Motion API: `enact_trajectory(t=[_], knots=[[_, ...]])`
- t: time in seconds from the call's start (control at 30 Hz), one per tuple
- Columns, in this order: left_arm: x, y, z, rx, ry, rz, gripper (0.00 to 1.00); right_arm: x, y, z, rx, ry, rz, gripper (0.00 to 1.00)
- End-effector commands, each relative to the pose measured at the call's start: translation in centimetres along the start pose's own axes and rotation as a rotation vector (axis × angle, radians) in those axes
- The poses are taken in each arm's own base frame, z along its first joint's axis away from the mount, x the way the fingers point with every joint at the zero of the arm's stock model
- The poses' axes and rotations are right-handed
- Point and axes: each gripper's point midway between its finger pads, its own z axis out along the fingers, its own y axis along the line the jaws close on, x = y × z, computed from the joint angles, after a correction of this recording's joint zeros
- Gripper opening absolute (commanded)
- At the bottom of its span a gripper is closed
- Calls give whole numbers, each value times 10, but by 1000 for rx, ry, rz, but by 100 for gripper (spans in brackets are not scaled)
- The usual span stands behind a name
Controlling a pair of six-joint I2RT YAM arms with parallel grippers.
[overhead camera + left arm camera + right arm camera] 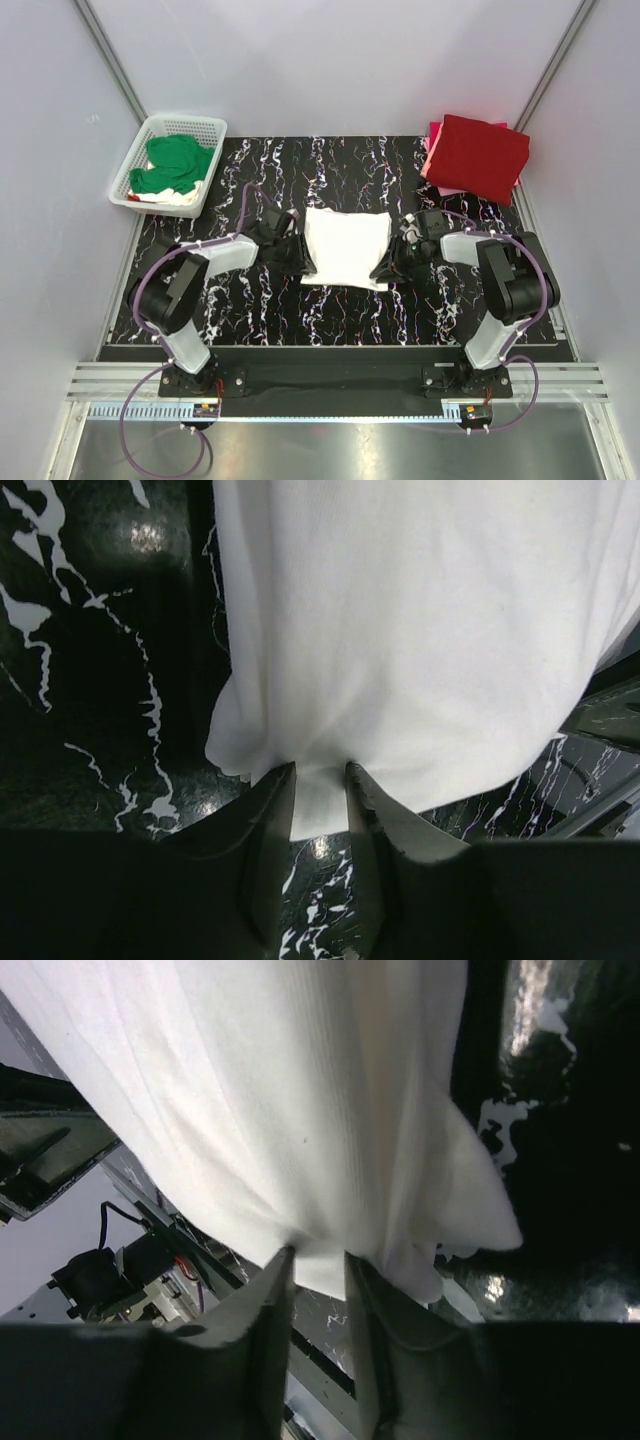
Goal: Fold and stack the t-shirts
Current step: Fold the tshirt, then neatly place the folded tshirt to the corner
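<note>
A white t-shirt lies partly folded in the middle of the black marbled table. My left gripper is opening at its near left edge, cloth between the fingers. My right gripper is opening at its near right edge. The shirt hangs as white cloth in the left wrist view and the right wrist view. A folded red t-shirt lies on a pink one at the back right. A green t-shirt fills the basket.
A white lattice basket stands at the back left, holding the green shirt and some white cloth. Grey walls close the table's sides and back. A metal rail runs along the near edge.
</note>
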Motion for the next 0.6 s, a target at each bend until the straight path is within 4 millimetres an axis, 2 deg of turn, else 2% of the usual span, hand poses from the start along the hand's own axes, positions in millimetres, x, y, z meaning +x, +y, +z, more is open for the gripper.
enact_trajectory(t=[0.0, 0.03, 0.07, 0.1, 0.13, 0.17, 0.2, 0.23, 0.27, 0.33, 0.37, 0.4, 0.5, 0.53, 0.57], knots=[[17, 20, -16, -116, 15, 28, 37, -4, -13, -14, 120, -46, -60, 44], [15, 16, -23, -120, 5, 51, 39, -1, -8, -19, 108, -38, -82, 49], [10, 3, -40, -113, -12, 76, 43, -6, 10, -30, 73, -66, -123, 56], [3, 0, -49, -131, -37, 94, 50, -6, 20, -38, 50, -72, -146, 66], [-2, -4, -60, -136, -53, 127, 55, -4, 25, -45, 49, -72, -155, 70], [-13, -15, -78, -143, -80, 146, 58, -13, 44, -57, 24, -114, -200, 73], [-22, -18, -87, -162, -105, 170, 61, -15, 52, -63, 14, -125, -218, 76], [-30, -20, -95, -180, -118, 218, 66, -18, 57, -67, 12, -129, -235, 85], [-41, -30, -111, -201, -123, 239, 66, -27, 68, -73, 4, -150, -263, 88], [-53, -35, -127, -237, -139, 279, 66, -36, 66, -75, 48, -148, -281, 91], [-57, -43, -141, -230, -150, 294, 66, -50, 69, -76, 60, -161, -286, 91], [-60, -44, -149, -241, -171, 300, 66, -57, 65, -76, 77, -165, -282, 91], [-57, -46, -170, -222, -210, 314, 68, -90, 50, -76, 107, -173, -239, 89], [-55, -44, -174, -221, -216, 313, 68, -102, 51, -79, 107, -191, -227, 88], [-50, -41, -179, -221, -223, 311, 68, -112, 37, -74, 123, -181, -184, 86]])
